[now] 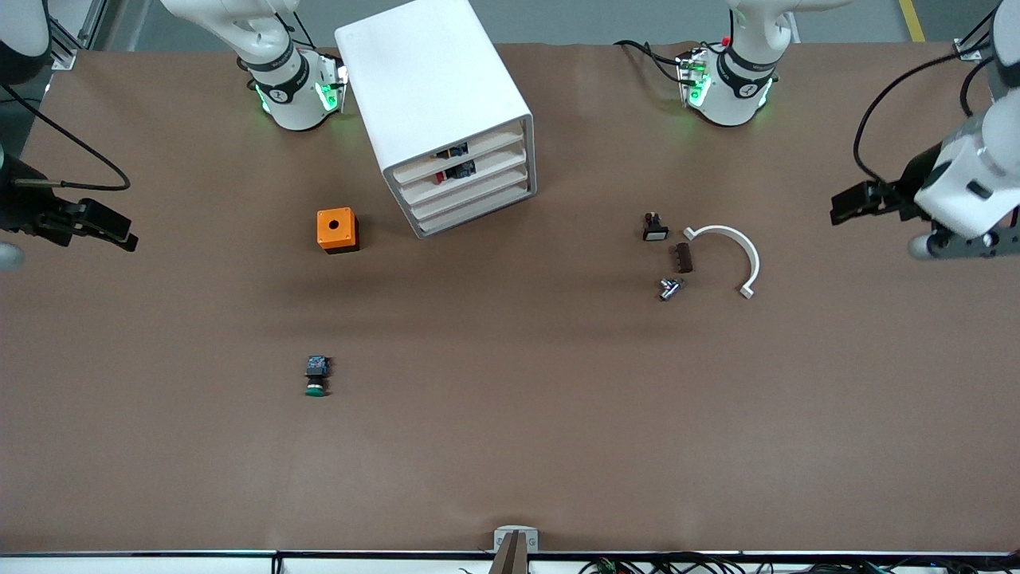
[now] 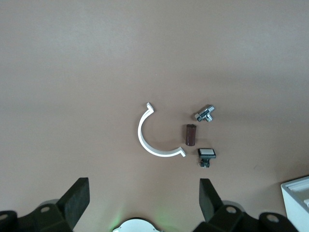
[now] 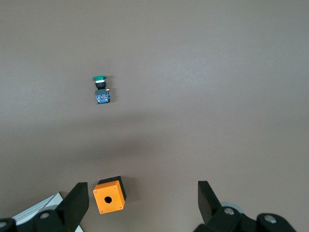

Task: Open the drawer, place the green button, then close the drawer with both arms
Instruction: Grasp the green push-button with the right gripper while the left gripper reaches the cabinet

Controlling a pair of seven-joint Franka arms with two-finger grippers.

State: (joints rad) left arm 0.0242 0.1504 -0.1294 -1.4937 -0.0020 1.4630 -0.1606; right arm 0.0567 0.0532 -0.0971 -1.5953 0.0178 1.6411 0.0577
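Front view showed the button (image 1: pixel 316 376) lying alone on the bench (image 1: pixel 510 446), nearer the camera than the orange cube (image 1: pixel 338 229). The drawer (image 1: pixel 476 194) sat shut in the cabinet (image 1: pixel 441 104). Left gripper (image 2: pixel 143 200) and right gripper (image 3: pixel 142 203) hung released, empty.

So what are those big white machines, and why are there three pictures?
They are two robot arms at a brown table. One picture looks down from a high camera; the other two come from cameras on each arm's wrist. The left hand hangs open over the table's left-arm end, above a white curved piece, a brown block, a metal part and a black switch. The right hand hangs open near the orange cube and the green button. The white cabinet has its drawer shut. Nothing is held.
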